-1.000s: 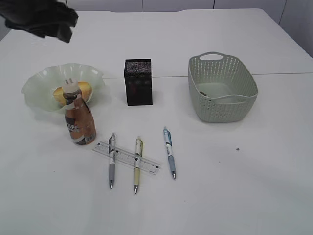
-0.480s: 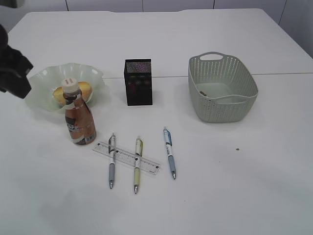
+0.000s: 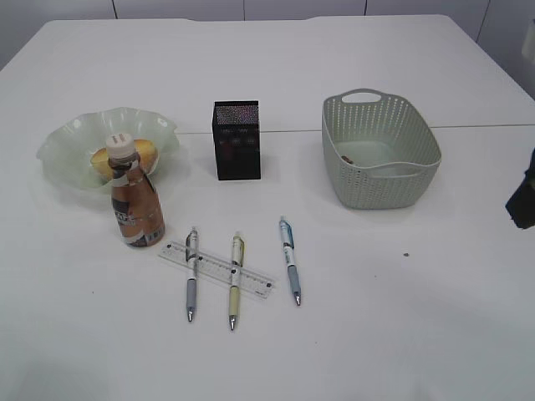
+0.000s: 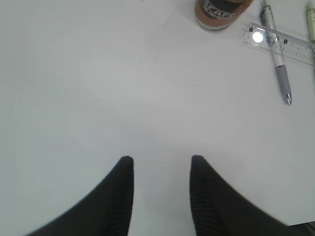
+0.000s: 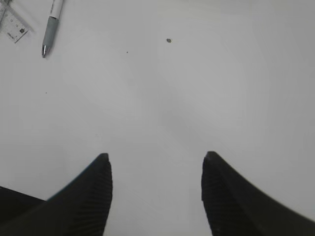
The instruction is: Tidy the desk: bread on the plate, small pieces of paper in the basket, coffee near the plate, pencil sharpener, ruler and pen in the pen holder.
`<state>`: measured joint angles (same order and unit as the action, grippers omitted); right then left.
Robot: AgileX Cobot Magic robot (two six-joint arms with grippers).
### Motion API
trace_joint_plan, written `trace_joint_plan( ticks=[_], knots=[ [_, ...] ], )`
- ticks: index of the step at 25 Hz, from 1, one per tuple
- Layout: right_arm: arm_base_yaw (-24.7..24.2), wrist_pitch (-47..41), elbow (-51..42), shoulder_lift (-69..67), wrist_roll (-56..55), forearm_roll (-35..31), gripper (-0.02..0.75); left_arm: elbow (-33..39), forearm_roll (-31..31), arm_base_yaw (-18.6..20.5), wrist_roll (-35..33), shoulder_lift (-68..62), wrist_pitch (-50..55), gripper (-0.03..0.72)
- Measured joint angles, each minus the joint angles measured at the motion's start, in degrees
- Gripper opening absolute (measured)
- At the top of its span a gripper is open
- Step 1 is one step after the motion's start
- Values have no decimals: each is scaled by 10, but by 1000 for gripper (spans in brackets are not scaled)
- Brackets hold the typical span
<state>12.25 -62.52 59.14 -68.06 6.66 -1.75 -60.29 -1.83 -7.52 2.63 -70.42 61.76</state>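
Exterior view: I am logging the bread [image 3: 144,151] sitting in the plate [image 3: 67,142], the coffee [image 3: 134,203] standing just in front of it, a paper scrap [image 3: 346,159] lying in the basket [image 3: 380,180]. Three pens [image 3: 289,261] and the ruler [image 3: 217,269] are lying on the desk [image 3: 401,317], short of the pen holder [image 3: 236,139]. The left gripper [image 4: 161,164] and right gripper [image 5: 155,162] are hovering parted and empty. I am judging stationery the step in hand; next calls for grasping a pen.
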Motion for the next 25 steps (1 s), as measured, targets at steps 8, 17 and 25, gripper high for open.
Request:
trace_joint_plan(
  ticks=[8,17,25],
  knots=[
    [0,0,86,-101,41,-42,426,59,-10,14,29,38,-7,280],
    [92,1,235,-245,81,-41,426,122,-9,14,30,39,-21,280],
    [203,4,359,-404,142,-32,426,123,3,14,30,39,-51,280]
  ],
)
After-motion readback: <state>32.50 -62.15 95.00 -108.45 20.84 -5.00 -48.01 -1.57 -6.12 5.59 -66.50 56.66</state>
